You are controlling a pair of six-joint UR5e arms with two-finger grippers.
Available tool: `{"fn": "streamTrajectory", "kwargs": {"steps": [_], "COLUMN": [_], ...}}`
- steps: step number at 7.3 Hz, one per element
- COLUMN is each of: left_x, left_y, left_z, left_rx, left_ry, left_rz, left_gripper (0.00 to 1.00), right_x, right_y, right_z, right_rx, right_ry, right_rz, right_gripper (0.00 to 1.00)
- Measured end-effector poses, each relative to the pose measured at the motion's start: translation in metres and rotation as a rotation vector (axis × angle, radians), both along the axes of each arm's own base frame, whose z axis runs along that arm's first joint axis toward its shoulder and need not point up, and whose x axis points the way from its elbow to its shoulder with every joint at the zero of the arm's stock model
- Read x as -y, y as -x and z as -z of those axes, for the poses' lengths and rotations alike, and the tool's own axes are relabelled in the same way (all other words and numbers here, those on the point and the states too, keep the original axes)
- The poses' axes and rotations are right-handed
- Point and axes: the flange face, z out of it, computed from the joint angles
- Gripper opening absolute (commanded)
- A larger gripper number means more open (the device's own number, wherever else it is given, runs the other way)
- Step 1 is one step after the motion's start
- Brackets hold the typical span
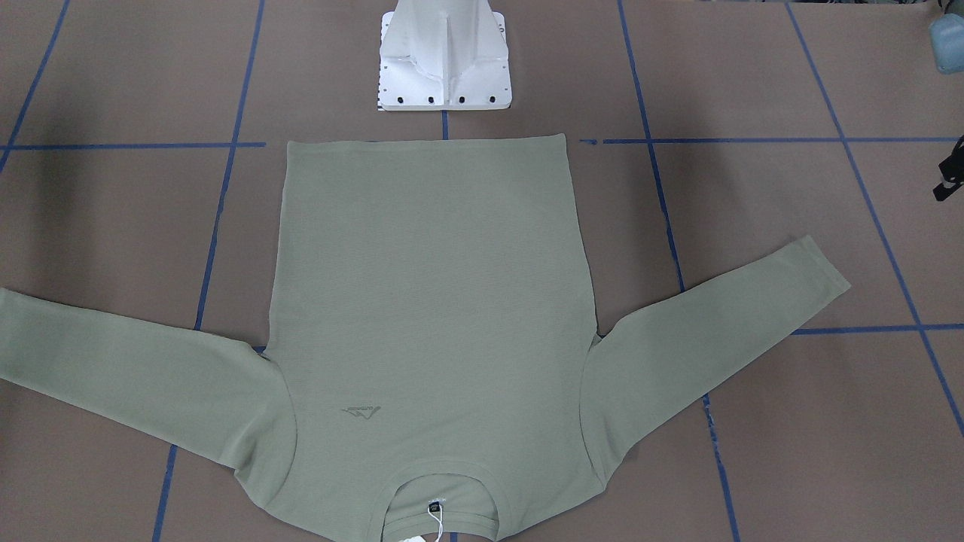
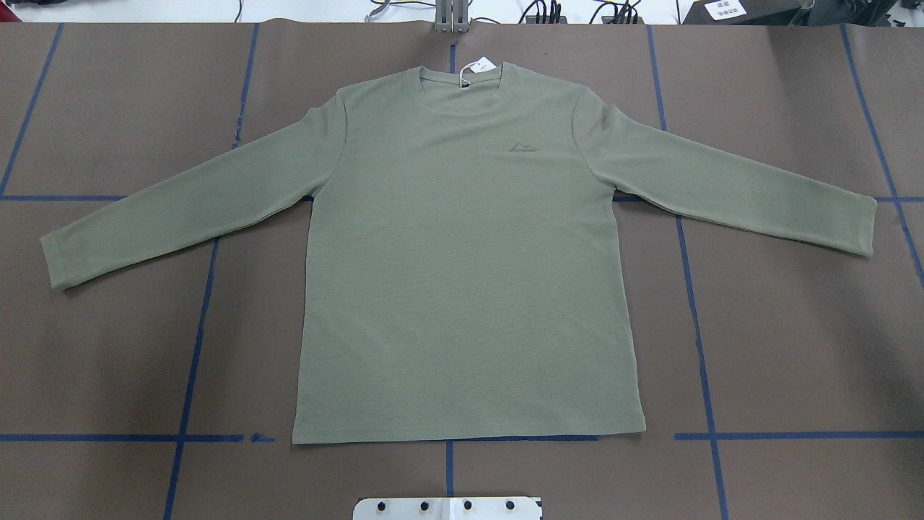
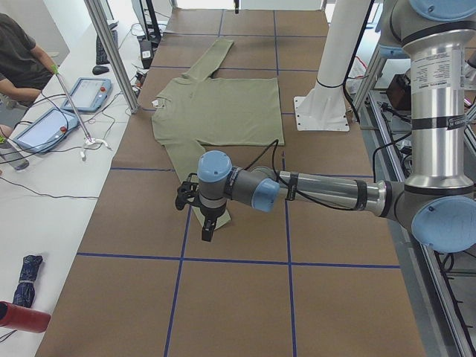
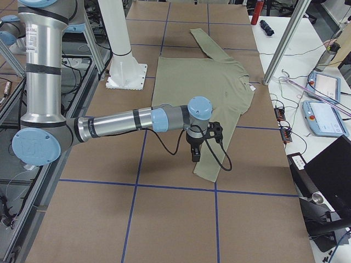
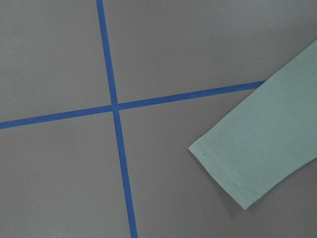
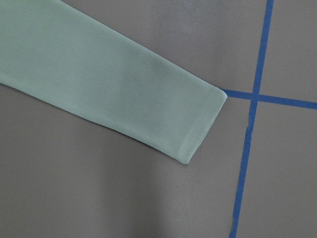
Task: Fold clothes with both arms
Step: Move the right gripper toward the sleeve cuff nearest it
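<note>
The sage-green long-sleeve shirt (image 2: 462,274) lies flat and face up on the brown table, both sleeves spread out, neckline and white hang tag (image 2: 476,68) at the far side. My left gripper (image 3: 207,232) hangs over the end of the near sleeve in the exterior left view; the left wrist view shows that cuff (image 5: 237,168) below. My right gripper (image 4: 194,156) hovers above the other sleeve close to its cuff (image 6: 193,129). Neither gripper's fingers show clearly, so I cannot tell whether they are open or shut. Nothing looks lifted.
The white pedestal base (image 1: 444,68) stands by the shirt's hem. Blue tape lines (image 2: 195,347) cross the table. A seated person (image 3: 22,52) and teach pendants (image 3: 44,126) are on the side table, cables and a monitor (image 4: 329,164) beside the other end.
</note>
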Motion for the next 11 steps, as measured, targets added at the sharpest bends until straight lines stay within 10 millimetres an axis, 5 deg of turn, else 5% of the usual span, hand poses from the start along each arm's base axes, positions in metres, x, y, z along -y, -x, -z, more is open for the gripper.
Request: {"fn": "streamTrajectory", "kwargs": {"steps": [3, 5, 8, 11], "left_x": [0.009, 0.007, 0.006, 0.008], "left_y": [0.001, 0.0, -0.01, -0.014], "left_z": [0.014, 0.014, 0.026, 0.017], "left_rx": [0.027, 0.005, -0.125, -0.167], "left_ry": [-0.056, -0.075, -0.13, -0.188], "left_rz": [0.007, -0.001, -0.046, -0.063], "left_gripper": [1.0, 1.0, 1.0, 1.0], "right_x": [0.023, 0.069, 0.134, 0.135], "right_y": [0.015, 0.034, 0.079, 0.093], "right_z": [-0.038, -0.075, -0.104, -0.132], "right_rx": [0.007, 0.027, 0.064, 0.077], "right_ry": [-0.054, -0.028, 0.102, 0.185], "right_rz": [0.012, -0.044, -0.171, -0.246], "right_gripper": [1.0, 1.0, 0.98, 0.93]}}
